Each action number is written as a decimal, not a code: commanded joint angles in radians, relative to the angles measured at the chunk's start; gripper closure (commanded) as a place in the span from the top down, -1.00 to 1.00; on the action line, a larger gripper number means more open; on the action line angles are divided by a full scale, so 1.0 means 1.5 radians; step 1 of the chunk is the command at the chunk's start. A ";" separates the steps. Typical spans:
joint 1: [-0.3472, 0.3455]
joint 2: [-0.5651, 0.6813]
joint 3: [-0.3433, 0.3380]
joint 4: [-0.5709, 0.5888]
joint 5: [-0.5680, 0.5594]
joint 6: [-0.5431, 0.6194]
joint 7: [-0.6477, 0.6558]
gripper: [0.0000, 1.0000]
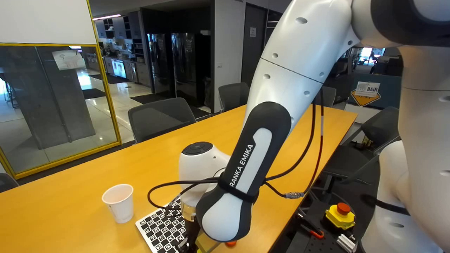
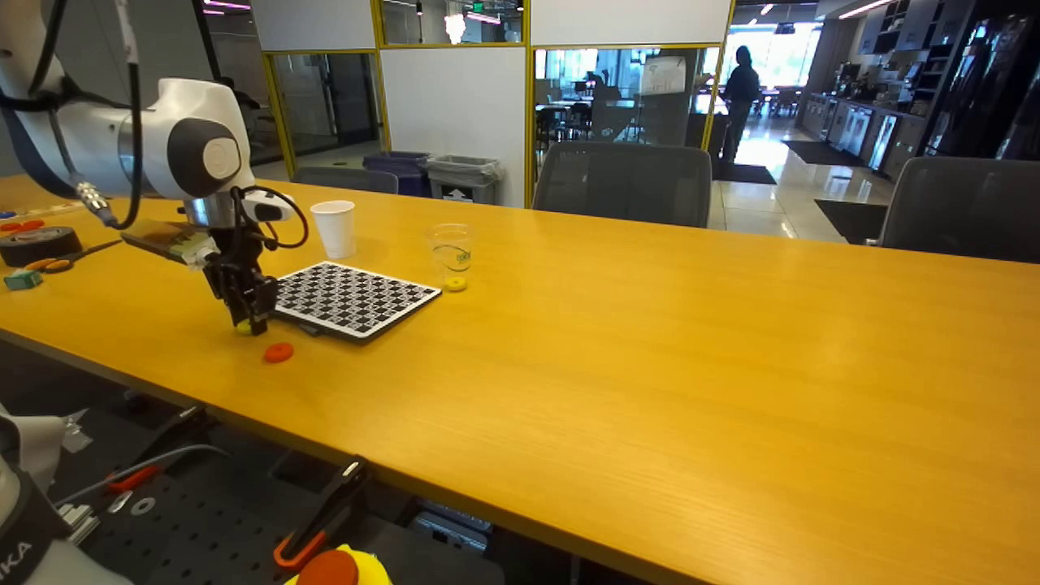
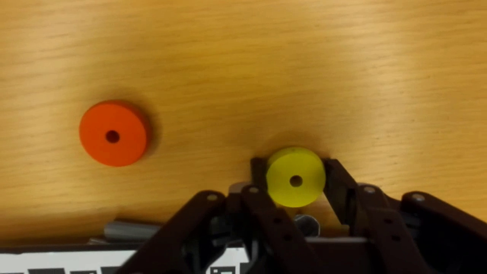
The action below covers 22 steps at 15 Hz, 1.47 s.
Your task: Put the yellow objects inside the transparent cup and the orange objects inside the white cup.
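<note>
Tool [image 3: 295,178]: low over the worktop [image 2: 650,349], pointing down at the end of the arm [image 2: 175,146]; pinching the yellow disc [image 3: 296,169], one fingertip against either side.
Yellow disc: between the tool's fingertips, round, hole in the middle; whether its underside touches the worktop cannot be told.
Orange disc [image 3: 114,125]: flat on the worktop, near the tool but apart from it, to its left in the wrist view; also holed.
Checkered board [image 2: 353,294]: flat, just beside the tool; contact between them cannot be told.
Clear cup [image 2: 450,249]: upright in an exterior view, across the board from the tool, well apart from it.
Cup bottom: a second yellow disc [image 2: 456,284], seen through the clear wall.
White cup [image 1: 120,205]: upright in both exterior views, across the board from the tool; its inner floor is hidden.
Tape roll [image 2: 41,247], green block [image 2: 23,279]: on the worktop, well apart from the tool, opposite side from the clear cup.
</note>
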<state>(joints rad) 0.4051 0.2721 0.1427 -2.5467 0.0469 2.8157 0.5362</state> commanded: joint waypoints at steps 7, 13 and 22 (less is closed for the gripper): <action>0.032 -0.103 -0.015 -0.011 -0.070 -0.103 0.099 -0.52; -0.062 -0.184 -0.013 0.018 -0.123 -0.136 0.115 -0.52; -0.209 -0.113 -0.071 0.169 -0.088 -0.143 -0.015 -0.52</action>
<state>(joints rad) 0.1302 0.0381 0.0518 -2.4042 -0.1128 2.6370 0.5851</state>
